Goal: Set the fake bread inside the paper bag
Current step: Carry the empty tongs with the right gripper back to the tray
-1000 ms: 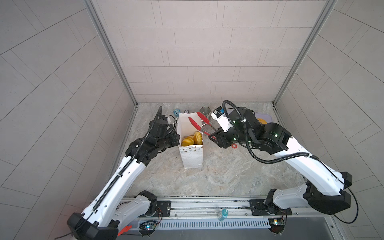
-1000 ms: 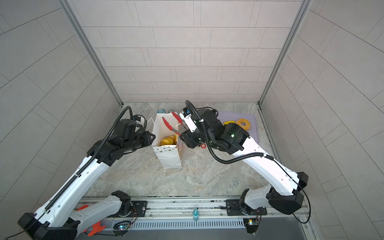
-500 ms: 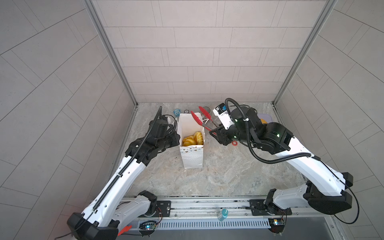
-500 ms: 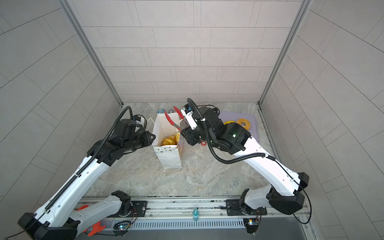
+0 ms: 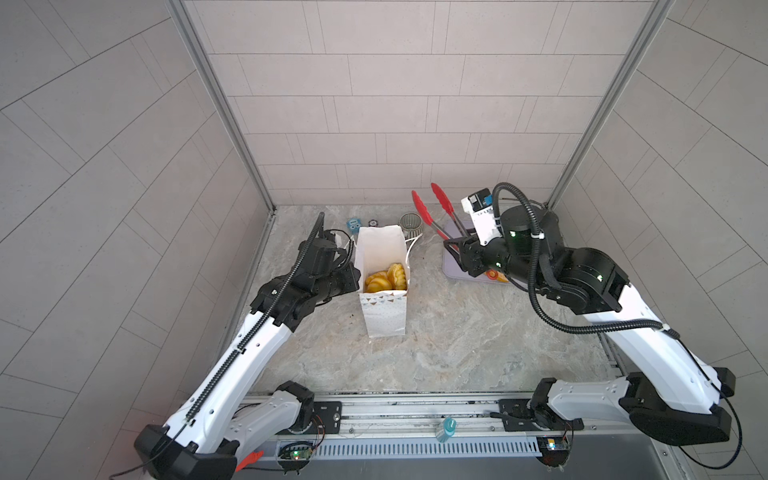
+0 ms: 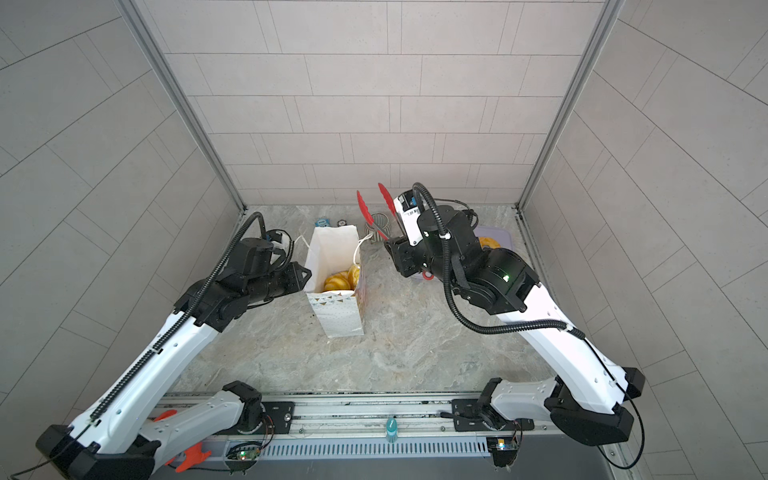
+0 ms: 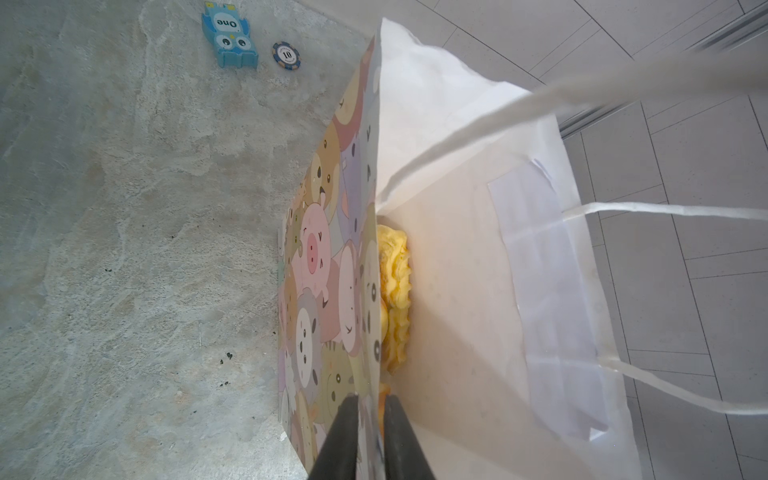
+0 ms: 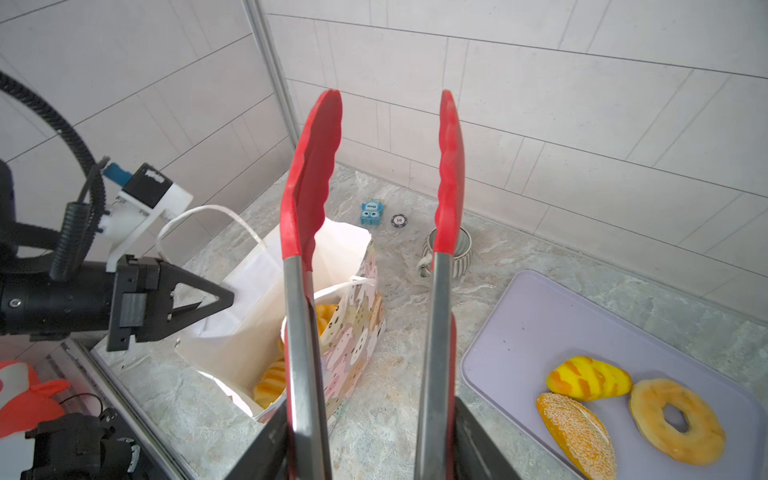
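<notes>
Several glossy golden-yellow toy breads [image 5: 384, 279] [image 6: 340, 280] [image 7: 395, 291] [image 8: 274, 374] are seen lying at the bottom of the tall white paper bag [image 5: 384, 316] [image 6: 338, 311] [image 7: 457, 249] [image 8: 357, 328], which is printed with pastel cartoon animals and stands upright and open. Three more are left on the flat lilac tray [image 8: 561, 316] [image 5: 451, 266] [image 6: 498, 235]: a yellow striped loaf [image 8: 588, 378], a sesame-speckled oval bun [image 8: 575, 434] and a ring bagel [image 8: 677, 422] [image 6: 486, 242], set close together, the loaf touching both the bun and the bagel.

The bag's wide printed wall is pinched near its top edge by the left gripper [image 7: 370, 401] [image 5: 353, 276] [image 6: 305, 274] [image 8: 226, 297], whose black fingers are drawn together with the paper between them. The white cord handles are seen hanging loose on both sides.

A pair of metal tongs with red tips [image 8: 309, 199] [image 5: 424, 212] [image 6: 368, 212] is clamped by its handle end in the right gripper [image 8: 370, 440] [image 5: 451, 245] [image 6: 388, 245], which is held between the bag and the tray. The tongs are pointed up towards the back wall, their tips spread apart with nothing between them.

Behind the bag, on the grey marbled tabletop [image 5: 415, 345], a ribbed grey cup [image 8: 465, 253] [image 5: 411, 220], a small blue owl-shaped block [image 7: 228, 35] [image 8: 371, 212] and a round poker chip [image 7: 286, 55] [image 8: 399, 219] are found near the back wall
</notes>
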